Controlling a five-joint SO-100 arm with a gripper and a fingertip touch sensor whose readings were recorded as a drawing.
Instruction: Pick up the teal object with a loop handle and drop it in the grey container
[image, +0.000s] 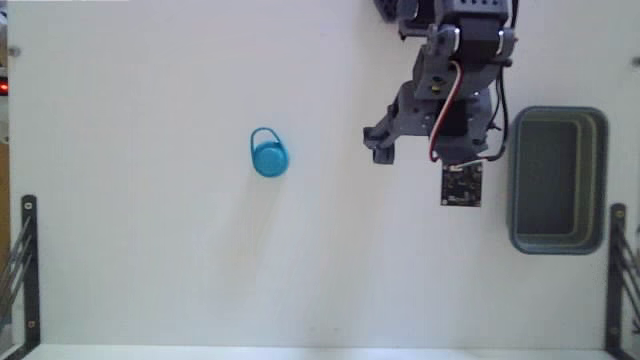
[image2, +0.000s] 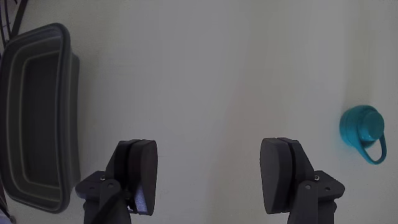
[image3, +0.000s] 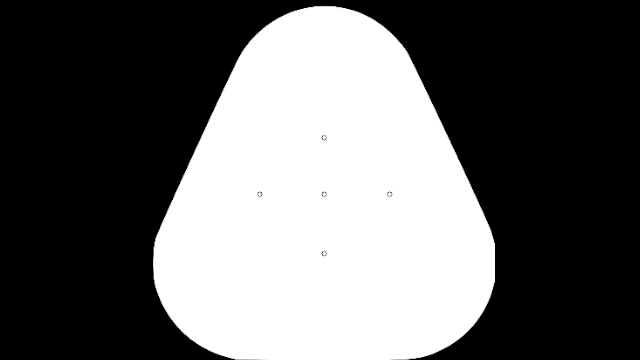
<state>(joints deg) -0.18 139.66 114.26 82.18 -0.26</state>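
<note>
The teal object with a loop handle lies on the white table left of centre in the fixed view, its loop toward the top of the picture. In the wrist view the teal object sits near the right edge. The grey container stands at the right in the fixed view and is empty; in the wrist view the container is at the left. My gripper hangs between the two, well right of the teal object. In the wrist view the gripper is open, with only bare table between its fingers.
Black metal brackets stand at the lower left and lower right table edges. The arm's body comes in from the top. A small circuit board hangs beside the container.
</note>
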